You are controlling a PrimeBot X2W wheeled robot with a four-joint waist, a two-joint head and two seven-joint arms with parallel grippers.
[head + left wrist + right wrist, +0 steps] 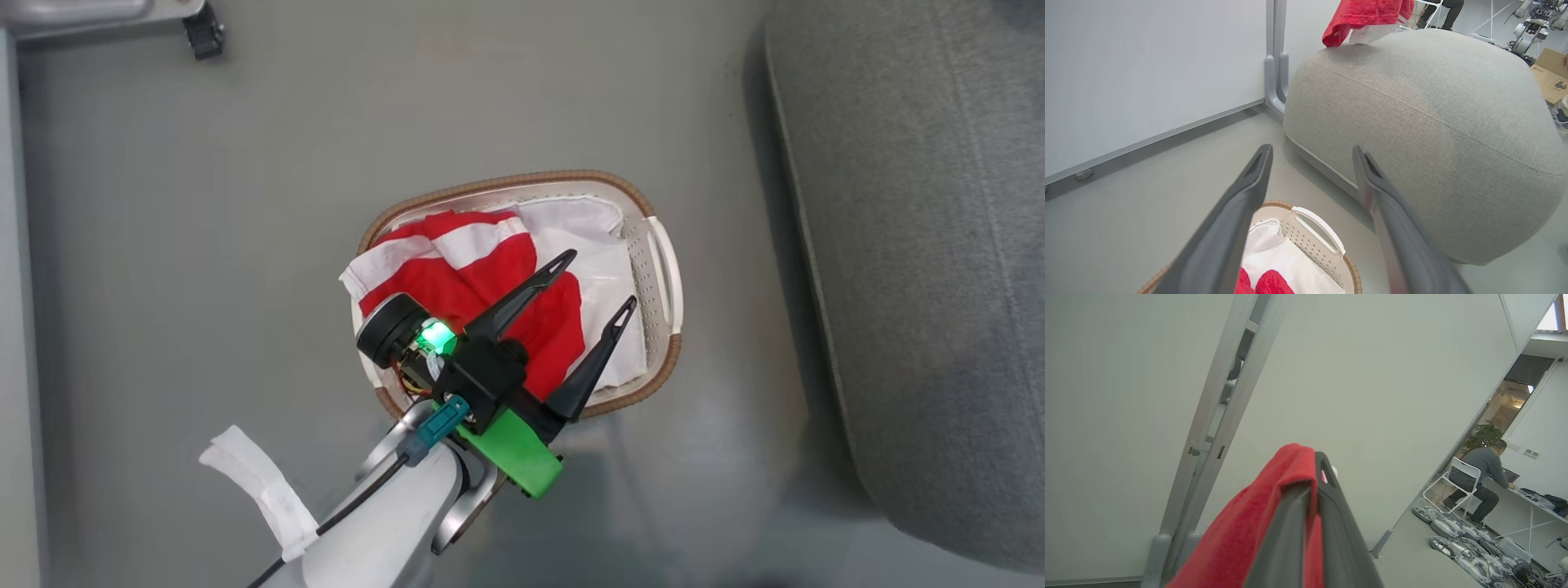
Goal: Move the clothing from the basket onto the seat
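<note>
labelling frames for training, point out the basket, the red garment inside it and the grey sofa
basket (643,278): head view, perforated right wall
red garment (469,282): head view, middle of the red cloth
grey sofa (1412,122): left wrist view, its rounded side

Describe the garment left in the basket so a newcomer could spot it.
Beside the large grey woven-fabric sofa, an oval cream lattice basket with a brown braided rim sits on the floor. Inside, under the open left tool, lies a bright red garment with white bands. The white liner sheet beside it is plain, and the other red garment is clamped in the right tool.
</note>
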